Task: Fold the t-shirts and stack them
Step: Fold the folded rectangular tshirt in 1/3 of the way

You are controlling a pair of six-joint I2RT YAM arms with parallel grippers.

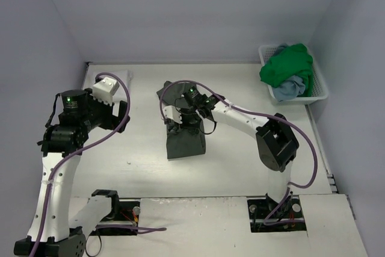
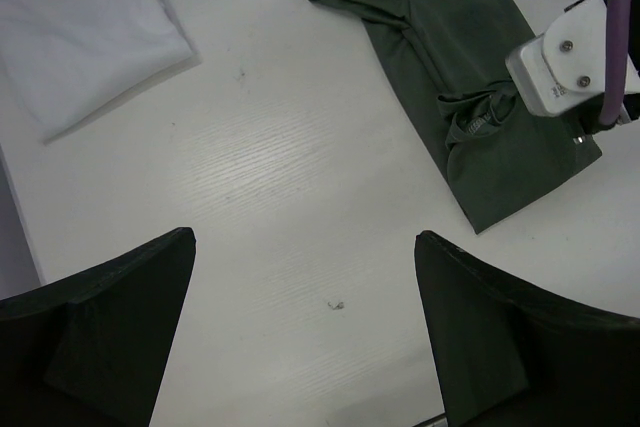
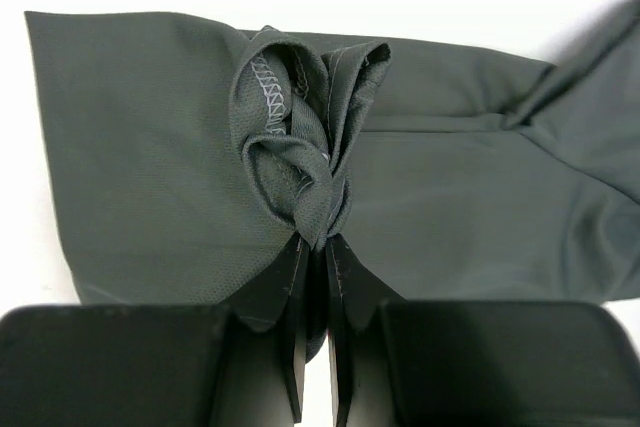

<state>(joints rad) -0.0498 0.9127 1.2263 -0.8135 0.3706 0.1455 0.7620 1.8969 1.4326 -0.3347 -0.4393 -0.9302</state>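
A dark olive-grey t-shirt lies partly folded in the middle of the table, also seen in the left wrist view. My right gripper is shut on a bunched fold of this shirt, with the hem gathered up between the fingertips. My left gripper hangs open over bare table to the left, holding nothing. A folded white t-shirt lies at the back left, partly hidden by the left arm. A bright green t-shirt and a light blue one are piled at the back right.
The white slatted basket at the back right holds the green and blue shirts, close to the right wall. The right arm's white camera block sits over the dark shirt. Purple cables loop off both arms.
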